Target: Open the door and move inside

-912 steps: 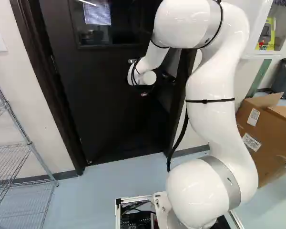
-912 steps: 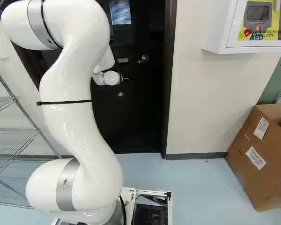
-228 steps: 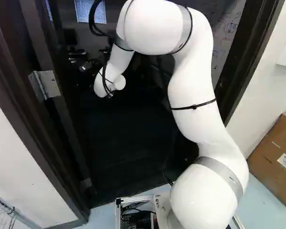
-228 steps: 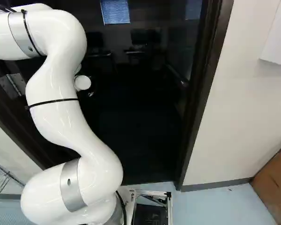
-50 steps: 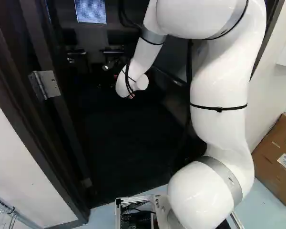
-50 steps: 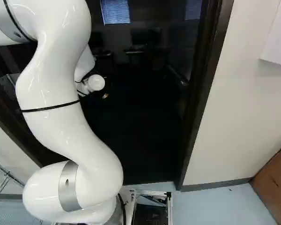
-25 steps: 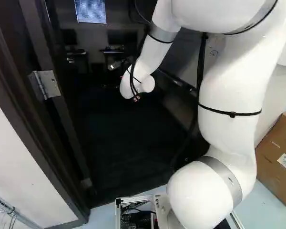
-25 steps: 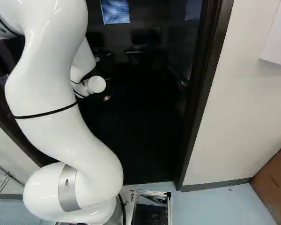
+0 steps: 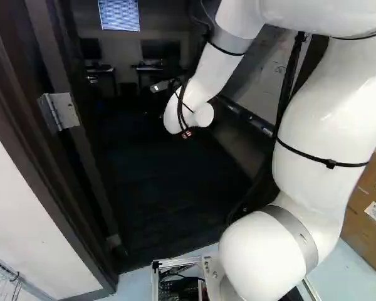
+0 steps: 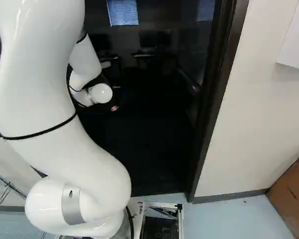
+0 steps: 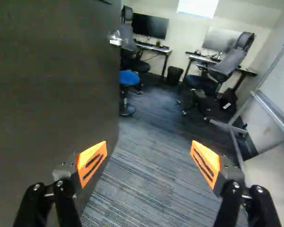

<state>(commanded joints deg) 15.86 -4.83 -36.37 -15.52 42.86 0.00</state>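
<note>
"What's at the far left of the left base view?"
"A silver wire rack low down, then the dark door frame with a silver metal hinge on it."
"And the door?"
"The flat, dark door stands open into the room, alongside the gripper; a shiny metal handle shows near its far edge."
"What about those black fingers with orange pads?"
"Spread wide, with nothing held. Ahead, between them, there's striped grey carpet; farther off, a blue round stool, a black bin and a grey office chair."
"Right of the gripper in the left base view?"
"The curved white arm, rising from the base, which sits on pale blue floor by the doorway. Last comes a brown cardboard box."
</note>
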